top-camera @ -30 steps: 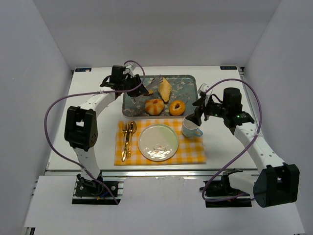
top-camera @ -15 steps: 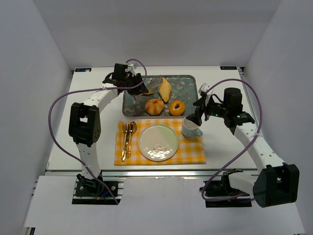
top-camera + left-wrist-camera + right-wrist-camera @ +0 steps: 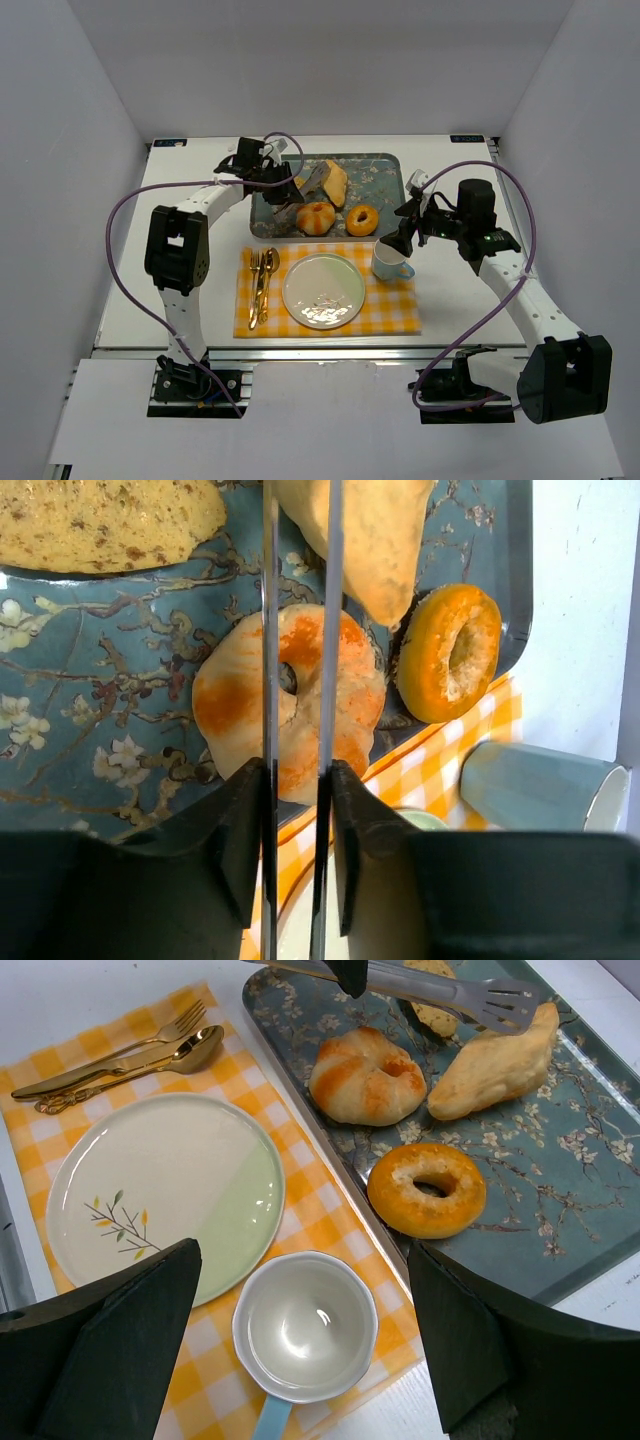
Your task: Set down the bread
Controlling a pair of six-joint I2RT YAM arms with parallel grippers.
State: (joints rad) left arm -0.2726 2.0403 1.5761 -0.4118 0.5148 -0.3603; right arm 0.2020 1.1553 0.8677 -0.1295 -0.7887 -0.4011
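Note:
The bread [image 3: 337, 183], a long pale golden pastry, lies on the blue floral tray [image 3: 385, 165]; it also shows in the left wrist view [image 3: 378, 530] and the right wrist view [image 3: 495, 1060]. My left gripper [image 3: 278, 178] [image 3: 297, 780] is shut on metal tongs [image 3: 310, 180] [image 3: 270, 630]. The tongs' slotted head [image 3: 495, 1000] lies over the bread's far end, with the blades close together. My right gripper [image 3: 405, 237] [image 3: 305, 1330] is open and empty above the white cup [image 3: 305, 1325].
A glazed round bun [image 3: 316, 217] and an orange ring doughnut [image 3: 362, 219] sit at the tray's near edge, and a flat speckled piece [image 3: 100, 520] at its far left. A pale green plate [image 3: 323, 290], the cup [image 3: 390, 262] and gold cutlery [image 3: 262, 280] lie on the yellow checked mat [image 3: 400, 310].
My left gripper has moved down with the tongs, still at the tray's left edge. The right arm has not moved.

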